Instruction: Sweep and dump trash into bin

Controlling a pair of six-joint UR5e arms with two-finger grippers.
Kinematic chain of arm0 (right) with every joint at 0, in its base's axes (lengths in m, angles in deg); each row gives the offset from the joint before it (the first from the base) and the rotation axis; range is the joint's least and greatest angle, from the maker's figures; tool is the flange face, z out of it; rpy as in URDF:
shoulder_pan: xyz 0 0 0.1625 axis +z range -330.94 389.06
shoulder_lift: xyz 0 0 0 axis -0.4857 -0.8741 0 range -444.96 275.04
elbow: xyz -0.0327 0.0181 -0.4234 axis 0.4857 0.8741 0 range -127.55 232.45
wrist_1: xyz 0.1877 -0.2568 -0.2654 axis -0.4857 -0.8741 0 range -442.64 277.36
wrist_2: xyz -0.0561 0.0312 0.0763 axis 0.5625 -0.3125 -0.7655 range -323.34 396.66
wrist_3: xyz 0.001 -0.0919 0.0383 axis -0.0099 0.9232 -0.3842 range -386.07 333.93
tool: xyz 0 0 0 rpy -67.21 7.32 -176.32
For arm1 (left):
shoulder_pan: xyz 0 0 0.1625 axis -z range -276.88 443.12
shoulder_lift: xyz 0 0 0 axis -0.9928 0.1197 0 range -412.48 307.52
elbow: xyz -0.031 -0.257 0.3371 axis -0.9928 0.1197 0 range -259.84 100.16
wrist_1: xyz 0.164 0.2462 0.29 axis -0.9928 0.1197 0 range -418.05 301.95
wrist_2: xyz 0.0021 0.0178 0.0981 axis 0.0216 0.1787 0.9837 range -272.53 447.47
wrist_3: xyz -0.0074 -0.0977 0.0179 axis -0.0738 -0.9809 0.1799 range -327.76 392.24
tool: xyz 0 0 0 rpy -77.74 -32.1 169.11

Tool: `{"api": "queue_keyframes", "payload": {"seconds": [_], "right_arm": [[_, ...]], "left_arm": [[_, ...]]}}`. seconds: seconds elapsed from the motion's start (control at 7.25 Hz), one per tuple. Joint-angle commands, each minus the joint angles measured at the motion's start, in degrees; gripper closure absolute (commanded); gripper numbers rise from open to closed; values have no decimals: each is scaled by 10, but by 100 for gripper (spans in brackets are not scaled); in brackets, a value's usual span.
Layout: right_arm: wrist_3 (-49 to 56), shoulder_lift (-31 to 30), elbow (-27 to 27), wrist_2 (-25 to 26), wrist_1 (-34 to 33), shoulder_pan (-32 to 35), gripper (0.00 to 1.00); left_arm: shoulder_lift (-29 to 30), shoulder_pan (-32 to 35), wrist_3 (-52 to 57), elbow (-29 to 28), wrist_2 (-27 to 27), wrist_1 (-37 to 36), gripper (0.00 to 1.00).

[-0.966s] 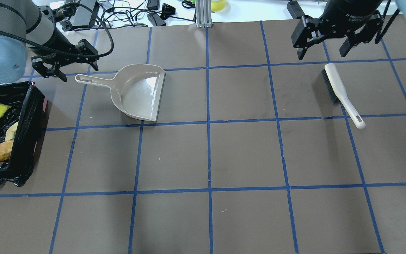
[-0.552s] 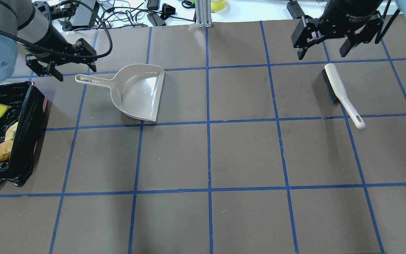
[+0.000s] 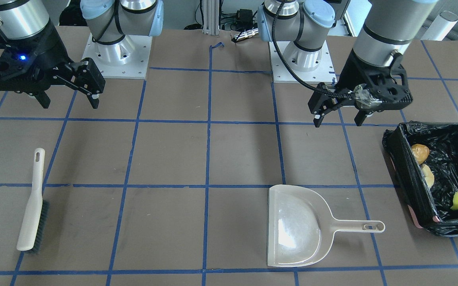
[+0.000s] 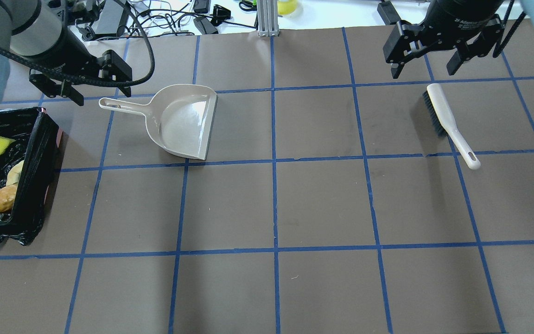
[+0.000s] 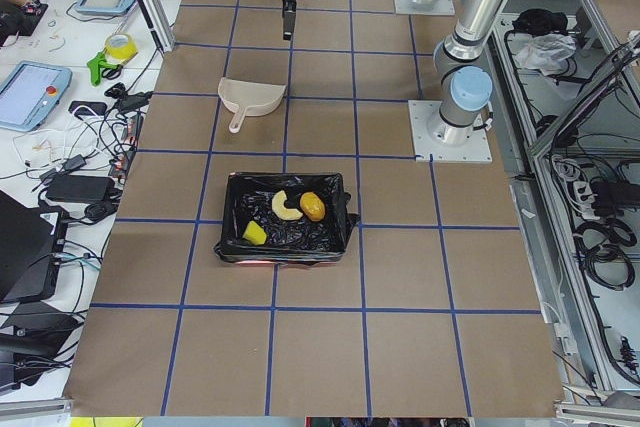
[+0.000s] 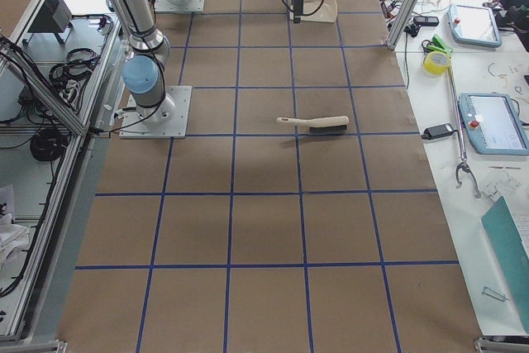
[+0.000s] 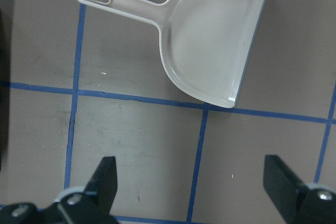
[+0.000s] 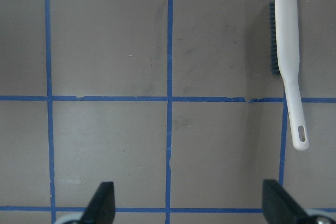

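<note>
brown gridded table (image 4: 322,204) — the trash (image 4: 3,199) sits inside the bin (image 4: 35,153); left gripper (image 3: 337,121) and right gripper (image 3: 70,104) hang spread wide, holding nothing. risk: the left arm swinging low could clip the bin.

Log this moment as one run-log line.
trash: in bin | dustpan: empty, ungripped | brush: ungripped | left end effector: open, empty | right end effector: open, empty

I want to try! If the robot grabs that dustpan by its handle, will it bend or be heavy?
The dustpan looks like thin, glossy plastic, so probably stiff and light. Held by its slim handle, the wide scoop might tilt. Pushed, it would likely slide.
</note>
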Motion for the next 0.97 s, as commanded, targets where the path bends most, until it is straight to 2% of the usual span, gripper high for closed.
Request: {"api": "queue_keyframes", "payload": {"seconds": [0.0,0.83], "right_arm": [[0,0,0,1,0,-1,0],[0,0,0,0,-2,-1,0]], "left_arm": [[-21,24,0,5,14,10,0],[-23,21,0,9,13,26,0]]}}
